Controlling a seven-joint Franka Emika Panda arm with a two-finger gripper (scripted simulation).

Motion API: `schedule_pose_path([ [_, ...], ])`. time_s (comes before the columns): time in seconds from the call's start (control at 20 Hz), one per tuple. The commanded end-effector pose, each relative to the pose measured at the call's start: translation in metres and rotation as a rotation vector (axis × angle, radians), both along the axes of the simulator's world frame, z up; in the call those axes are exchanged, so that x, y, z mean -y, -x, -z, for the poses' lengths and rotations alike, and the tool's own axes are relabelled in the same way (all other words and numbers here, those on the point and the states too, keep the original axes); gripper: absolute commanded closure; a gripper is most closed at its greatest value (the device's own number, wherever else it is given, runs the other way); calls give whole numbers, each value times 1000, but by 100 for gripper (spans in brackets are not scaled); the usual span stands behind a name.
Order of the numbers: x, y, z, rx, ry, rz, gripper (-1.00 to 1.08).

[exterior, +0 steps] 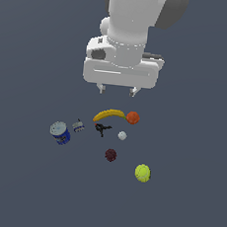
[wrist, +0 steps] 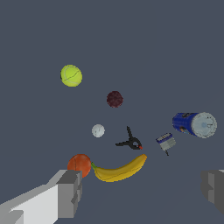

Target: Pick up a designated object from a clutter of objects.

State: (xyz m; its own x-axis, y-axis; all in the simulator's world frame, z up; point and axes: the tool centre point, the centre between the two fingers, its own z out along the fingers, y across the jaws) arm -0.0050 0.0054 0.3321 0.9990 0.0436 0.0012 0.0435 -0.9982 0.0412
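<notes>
The blue can [exterior: 60, 132] with a silver-grey lid lies at the exterior view's left of the clutter; it also shows in the wrist view [wrist: 194, 124], standing upright. My gripper [exterior: 118, 90] hangs open and empty high above the floor, behind the banana [exterior: 109, 115] and apart from the can. In the wrist view its grey fingers [wrist: 69, 193] stand wide apart, with the banana [wrist: 120, 169] between them and beyond. The can lies to one side of the gripper, not under it.
The clutter holds an orange ball [exterior: 133, 118], a black clamp [exterior: 102, 129], a white ball [exterior: 122, 135], a dark red ball [exterior: 110, 155], a yellow-green tennis ball [exterior: 142, 173] and a small grey-white boxy piece [exterior: 78, 126] next to the can. The floor is plain dark grey.
</notes>
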Motion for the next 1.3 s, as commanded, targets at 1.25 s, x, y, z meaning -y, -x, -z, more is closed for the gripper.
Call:
schedule_pose_path([
  [1.25, 159, -36, 131, -19, -19, -313, -92],
])
